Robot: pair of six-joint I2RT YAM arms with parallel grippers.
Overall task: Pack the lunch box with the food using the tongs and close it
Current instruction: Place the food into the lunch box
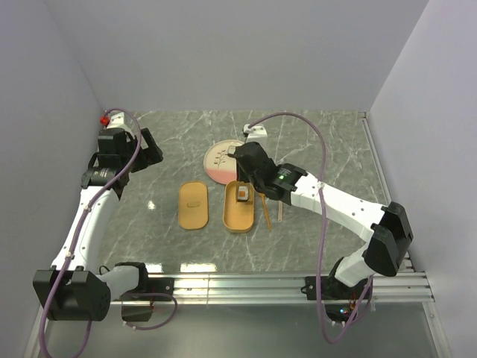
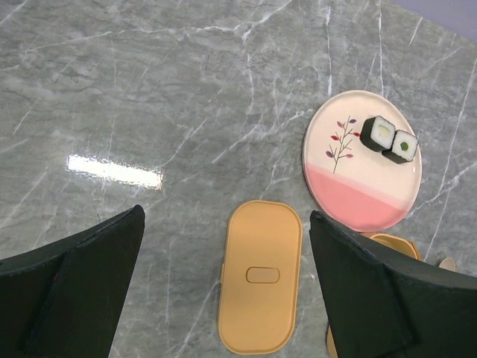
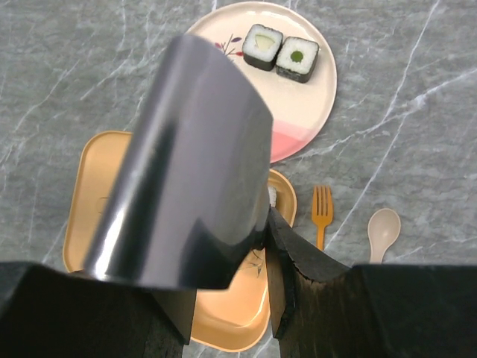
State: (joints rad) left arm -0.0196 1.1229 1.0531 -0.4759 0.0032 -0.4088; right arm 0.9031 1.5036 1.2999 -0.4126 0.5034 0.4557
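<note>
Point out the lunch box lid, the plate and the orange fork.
lunch box lid (image 2: 260, 287), left wrist view, flat top near its oval recess.
plate (image 2: 358, 205), left wrist view, pink lower band.
orange fork (image 3: 321, 211), right wrist view, base of tines.

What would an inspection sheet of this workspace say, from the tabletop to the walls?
Surface: grey marbled table, glare patches.
Lunch box: open, one sushi piece inside; lid flat beside it.
Plate: two sushi rolls left.
Tongs: in right gripper, over the box.
Clutter: orange fork, beige spoon.
Left gripper: open, empty.
Cables: purple cable looping along each arm.
Surroundings: plain pale walls.
</note>
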